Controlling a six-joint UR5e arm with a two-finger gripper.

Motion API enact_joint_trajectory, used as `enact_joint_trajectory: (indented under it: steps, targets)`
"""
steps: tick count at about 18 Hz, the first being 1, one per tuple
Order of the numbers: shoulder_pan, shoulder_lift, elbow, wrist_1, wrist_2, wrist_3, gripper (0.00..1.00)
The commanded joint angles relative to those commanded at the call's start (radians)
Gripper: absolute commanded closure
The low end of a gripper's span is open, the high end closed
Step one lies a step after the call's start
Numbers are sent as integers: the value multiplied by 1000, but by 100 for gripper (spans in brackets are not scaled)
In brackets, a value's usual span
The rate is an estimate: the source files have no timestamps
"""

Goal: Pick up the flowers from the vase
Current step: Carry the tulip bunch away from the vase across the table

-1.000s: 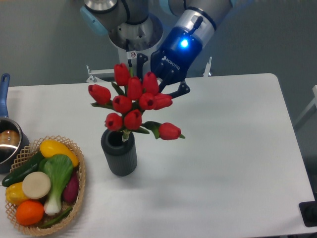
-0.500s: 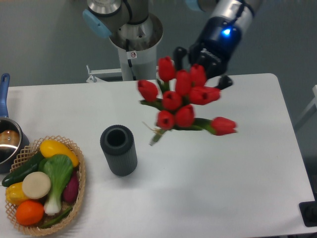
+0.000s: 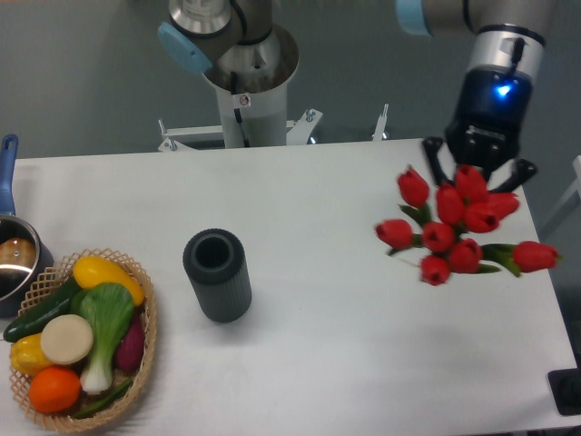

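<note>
The flowers (image 3: 454,227), a bunch of red tulip buds with green leaves, hang in the air over the table's right side. My gripper (image 3: 478,174) reaches them at a slant from behind and is shut on the bunch; its fingertips are hidden among the buds. The vase (image 3: 218,274), a dark grey ribbed cylinder, stands upright and empty at the table's centre left, far from the gripper.
A wicker basket (image 3: 136,363) of vegetables and fruit sits at the front left corner. A steel pot with a blue handle (image 3: 9,245) is at the left edge. The robot's base column (image 3: 250,82) stands behind the table. The table's right edge is close under the flowers.
The flowers have left the vase and travelled right with the gripper, from above the vase to the table's right side. The vase stayed in place, now empty.
</note>
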Motion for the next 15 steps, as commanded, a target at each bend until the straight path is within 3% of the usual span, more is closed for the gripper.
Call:
enact_joint_trajectory:
  steps: [5, 9, 15]
  targets:
    - [3, -41, 52, -11, 237, 6, 100]
    - [-9, -77, 112, -141, 379, 52, 100]
    - [-29, -94, 141, -229, 501, 115, 100]
